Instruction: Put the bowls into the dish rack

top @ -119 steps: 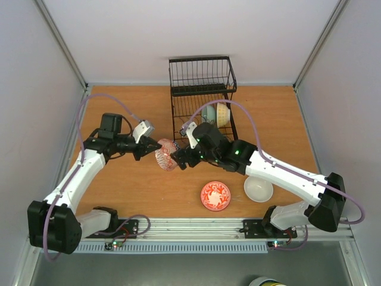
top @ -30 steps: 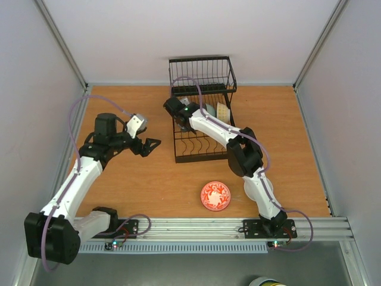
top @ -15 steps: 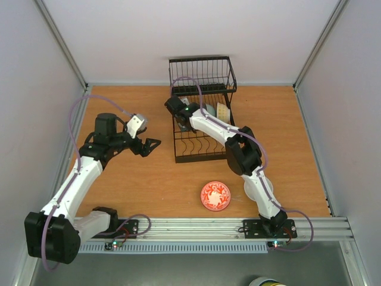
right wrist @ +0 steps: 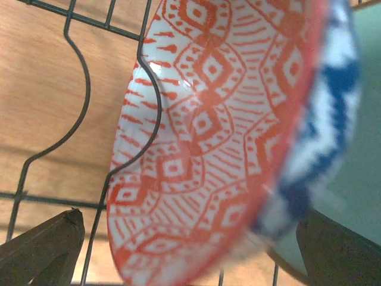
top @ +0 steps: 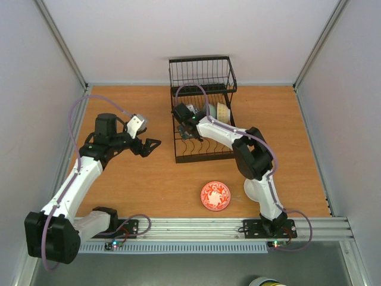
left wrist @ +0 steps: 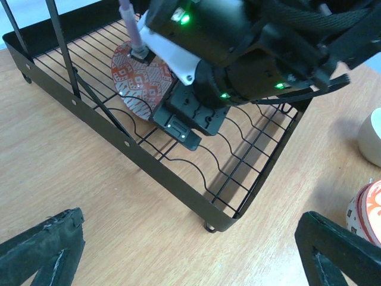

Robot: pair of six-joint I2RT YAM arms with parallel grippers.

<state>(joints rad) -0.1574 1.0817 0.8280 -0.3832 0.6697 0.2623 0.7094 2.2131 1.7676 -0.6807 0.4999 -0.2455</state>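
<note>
A red-patterned bowl stands on edge among the tines of the black dish rack. My right gripper reaches into the rack and is open, with the red-patterned bowl between its spread fingers and a gap at the left finger. Just behind it stands a pale green bowl; a beige bowl is racked further right. My left gripper hovers open and empty over the table, left of the rack.
On the table near the front lie a red bowl and a plain white bowl, the latter partly under my right arm. The rack's upright basket section stands at the back. Grey walls enclose the table.
My right gripper has set down the red-patterned bowl, which now stands in the rack. Its wrist has moved down and back to the rack. The left gripper has opened and shifted slightly.
</note>
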